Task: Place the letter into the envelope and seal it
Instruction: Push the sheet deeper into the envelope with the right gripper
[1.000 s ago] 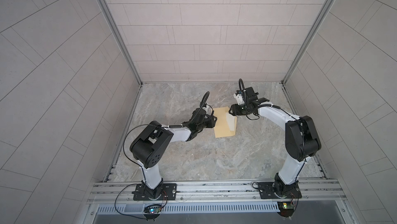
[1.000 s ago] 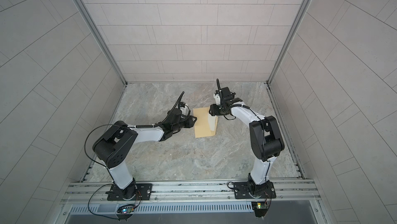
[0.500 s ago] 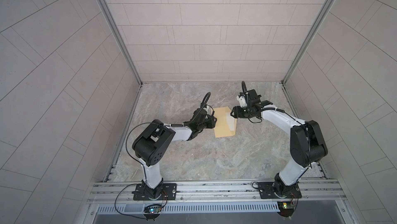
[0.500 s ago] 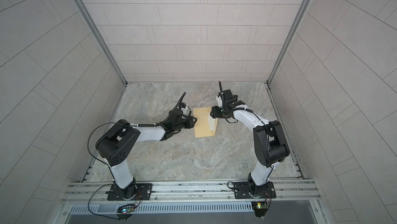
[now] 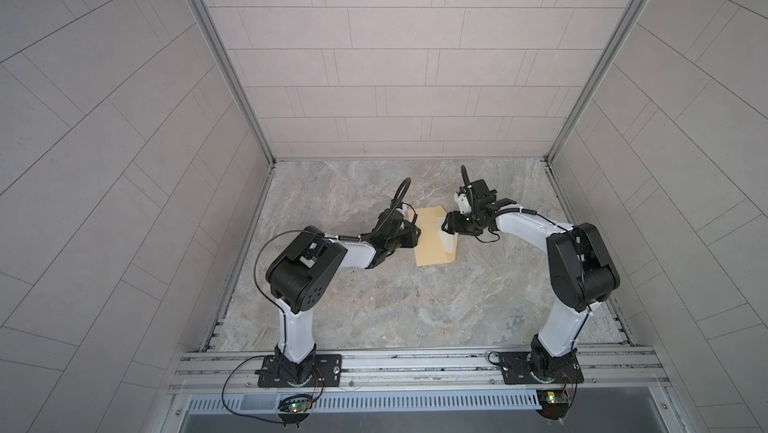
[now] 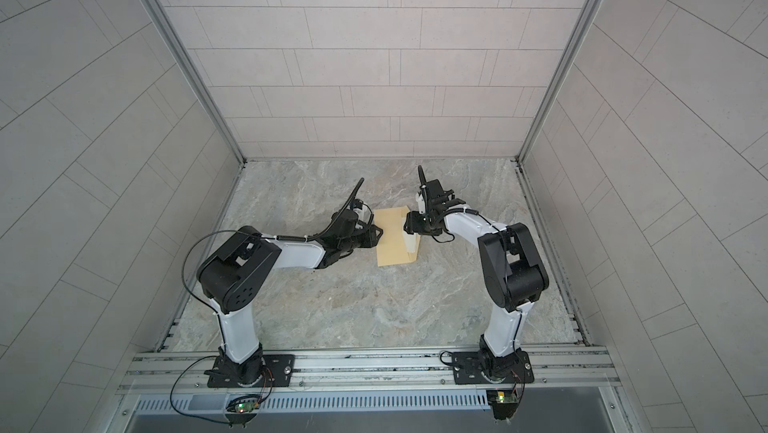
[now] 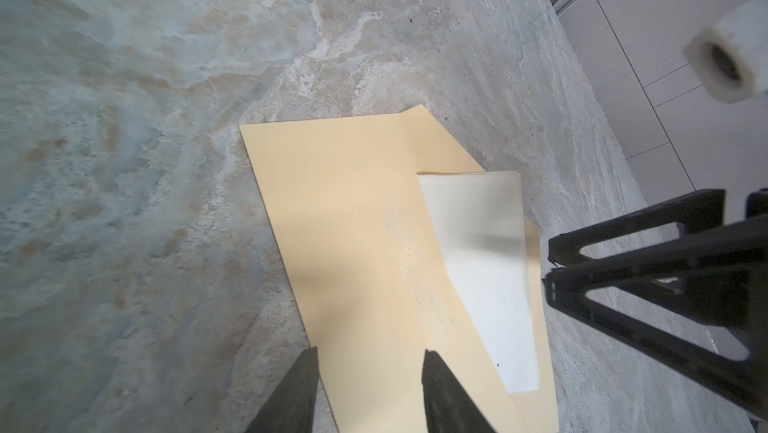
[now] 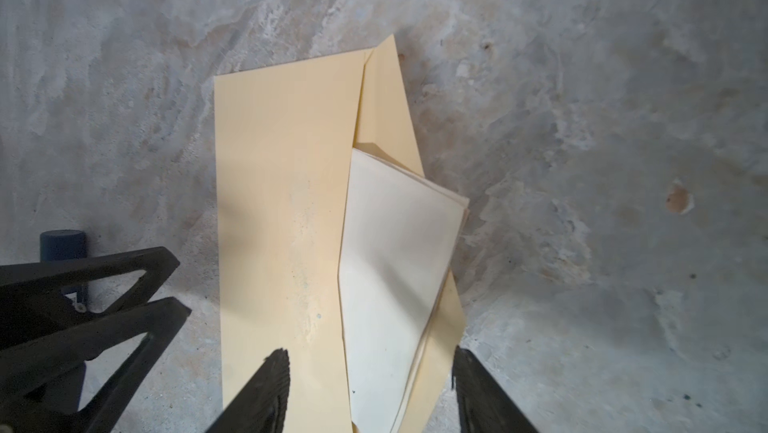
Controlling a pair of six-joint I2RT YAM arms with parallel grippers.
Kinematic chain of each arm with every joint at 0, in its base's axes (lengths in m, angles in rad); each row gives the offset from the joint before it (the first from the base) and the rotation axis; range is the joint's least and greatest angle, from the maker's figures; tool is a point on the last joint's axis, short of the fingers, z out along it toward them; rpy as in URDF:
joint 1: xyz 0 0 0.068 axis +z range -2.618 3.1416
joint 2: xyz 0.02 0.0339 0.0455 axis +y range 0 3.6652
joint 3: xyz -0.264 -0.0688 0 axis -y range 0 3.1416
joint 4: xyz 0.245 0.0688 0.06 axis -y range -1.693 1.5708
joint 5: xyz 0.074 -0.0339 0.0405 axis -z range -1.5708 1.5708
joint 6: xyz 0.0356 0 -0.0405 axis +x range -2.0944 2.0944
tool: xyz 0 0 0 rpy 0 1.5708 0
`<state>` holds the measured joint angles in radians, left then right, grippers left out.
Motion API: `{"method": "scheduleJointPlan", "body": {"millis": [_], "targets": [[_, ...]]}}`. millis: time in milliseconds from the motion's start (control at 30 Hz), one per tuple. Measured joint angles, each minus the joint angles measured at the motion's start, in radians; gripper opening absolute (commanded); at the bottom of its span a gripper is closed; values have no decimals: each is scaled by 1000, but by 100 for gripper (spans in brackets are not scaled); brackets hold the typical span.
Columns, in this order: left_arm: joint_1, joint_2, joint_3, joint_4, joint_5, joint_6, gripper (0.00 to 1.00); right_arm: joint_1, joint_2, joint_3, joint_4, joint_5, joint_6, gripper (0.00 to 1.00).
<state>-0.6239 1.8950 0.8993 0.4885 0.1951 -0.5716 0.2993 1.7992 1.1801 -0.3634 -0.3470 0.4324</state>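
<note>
Note: part of the letter (image 8: 395, 252) is hidden from you under the envelope (image 8: 278, 202) front; the frame edge crops both.

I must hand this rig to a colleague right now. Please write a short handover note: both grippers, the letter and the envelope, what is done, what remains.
Left gripper: fingers open, over the left edge of the yellow-tan paper envelope, holding nothing.
Right gripper: fingers open, over the side where the letter sticks out, holding nothing.
The envelope lies flat on the grey marble table. The pale folded paper letter is partly inside and sticks out askew over the open flap.
Done: insertion begun.
Left: push the letter fully in, fold the flap over, seal.
</note>
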Motion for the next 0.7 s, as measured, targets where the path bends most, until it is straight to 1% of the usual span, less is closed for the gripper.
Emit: {"method": "scheduleJointPlan", "body": {"millis": [167,267,400,700], "targets": [[0,21,14,0,3,-3,29,0,29,8,8,-3,13,62],[0,34,25,0,6,-3,25,0,46,13,19,-8,19,62],[2,52,32,0,7,-3,21,2,60,17,23,-12,21,61],[15,84,33,3,16,-3,21,2,55,19,14,-10,18,60]]}}
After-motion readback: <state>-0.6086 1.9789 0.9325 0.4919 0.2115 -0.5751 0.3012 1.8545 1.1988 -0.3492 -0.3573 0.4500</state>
